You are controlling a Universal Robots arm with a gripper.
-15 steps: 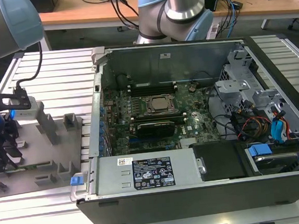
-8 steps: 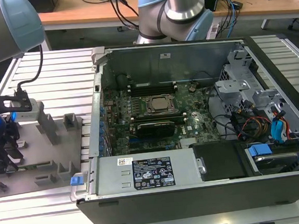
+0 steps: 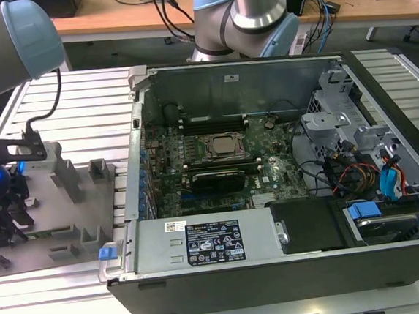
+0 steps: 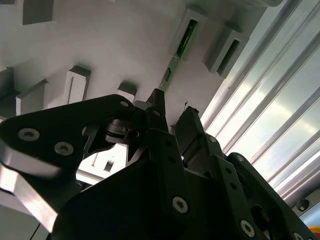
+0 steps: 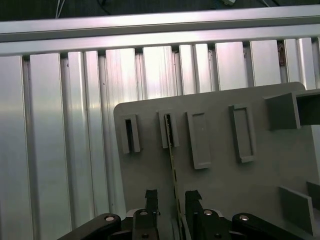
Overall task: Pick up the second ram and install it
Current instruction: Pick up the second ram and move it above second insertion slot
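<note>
The second ram (image 5: 173, 165) is a thin green stick standing on its edge, one end seated in a slotted block of the grey fixture plate (image 5: 220, 200). It also runs out of that block (image 4: 183, 40) in the second wrist view. My gripper (image 5: 171, 200) is open and low over the plate, one black finger (image 5: 151, 199) on each side of the stick's near end, with small gaps to the board. In the second wrist view the fingertips (image 4: 158, 102) flank the stick's end the same way. In the exterior view the gripper (image 3: 0, 216) sits over the plate (image 3: 60, 207) at the exterior view's left.
An open computer case (image 3: 277, 254) lies to the exterior view's right of the plate, with its motherboard (image 3: 216, 153), black memory sockets (image 3: 213, 118) and cables exposed. Several upright grey blocks (image 3: 68, 177) stand on the plate. Ribbed aluminium table slats (image 5: 60, 140) surround it.
</note>
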